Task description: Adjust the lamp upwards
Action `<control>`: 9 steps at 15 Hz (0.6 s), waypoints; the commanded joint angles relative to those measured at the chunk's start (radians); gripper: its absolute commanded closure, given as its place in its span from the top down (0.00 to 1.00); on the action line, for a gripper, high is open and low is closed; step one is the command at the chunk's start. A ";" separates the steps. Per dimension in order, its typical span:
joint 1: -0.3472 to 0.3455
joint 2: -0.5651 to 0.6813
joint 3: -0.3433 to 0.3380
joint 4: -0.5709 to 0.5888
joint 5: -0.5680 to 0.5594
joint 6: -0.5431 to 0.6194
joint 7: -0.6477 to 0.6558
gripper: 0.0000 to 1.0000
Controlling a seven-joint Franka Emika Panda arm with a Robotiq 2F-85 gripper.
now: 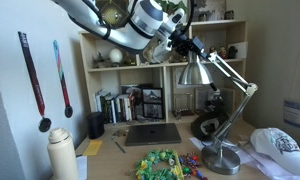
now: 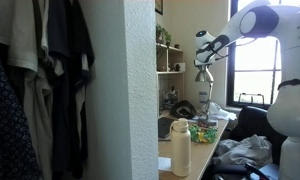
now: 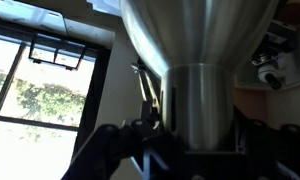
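The lamp (image 1: 196, 69) is brushed silver, with a bell-shaped shade, a jointed two-rod arm (image 1: 236, 82) and a round flat base (image 1: 223, 158) on the desk. My gripper (image 1: 179, 40) is at the top of the shade, opening around its narrow neck. In the wrist view the shade (image 3: 195, 60) fills the middle, its neck between my two dark fingers (image 3: 195, 140). The lamp also shows small in an exterior view (image 2: 202, 78) below my gripper (image 2: 203, 52).
A wooden shelf unit (image 1: 150, 62) with books and ornaments stands behind the lamp. On the desk are a laptop (image 1: 150, 133), a colourful heap (image 1: 162, 165), a white bottle (image 1: 59, 152) and a white cap (image 1: 282, 143). A window (image 3: 35, 95) shows in the wrist view.
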 commanded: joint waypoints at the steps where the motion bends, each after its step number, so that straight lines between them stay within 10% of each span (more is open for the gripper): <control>1: 0.027 0.019 -0.019 0.048 0.006 -0.051 -0.006 0.99; 9: 0.047 -0.050 -0.009 0.023 0.010 -0.154 -0.099 1.00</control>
